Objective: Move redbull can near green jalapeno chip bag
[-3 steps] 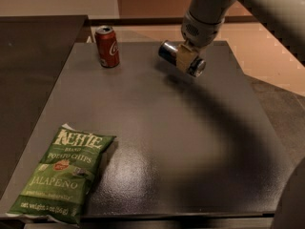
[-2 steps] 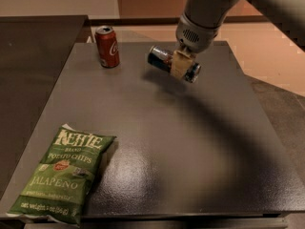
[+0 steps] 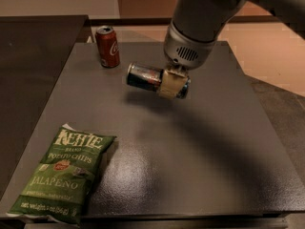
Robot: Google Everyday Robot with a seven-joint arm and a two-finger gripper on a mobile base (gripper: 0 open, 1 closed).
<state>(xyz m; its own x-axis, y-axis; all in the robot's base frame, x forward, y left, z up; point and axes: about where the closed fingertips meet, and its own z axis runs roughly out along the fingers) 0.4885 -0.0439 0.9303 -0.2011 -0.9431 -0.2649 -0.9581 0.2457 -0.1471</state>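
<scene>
The slim, shiny redbull can [image 3: 143, 76] is gripped near one end by the gripper [image 3: 172, 84], with its tan fingers clamped around it. The can is held on its side above the table [image 3: 200, 151], and a soft shadow is seen under it. The table top is dark, flat and a little bumpy. A round red cola can [image 3: 107, 46] is stood up near the gripper, up and left in the view. The flat, crinkly green jalapeno chip bag [image 3: 64, 173] is laid well below and left of the gripper, by the table's near edge. Wide bare table is left between them.
</scene>
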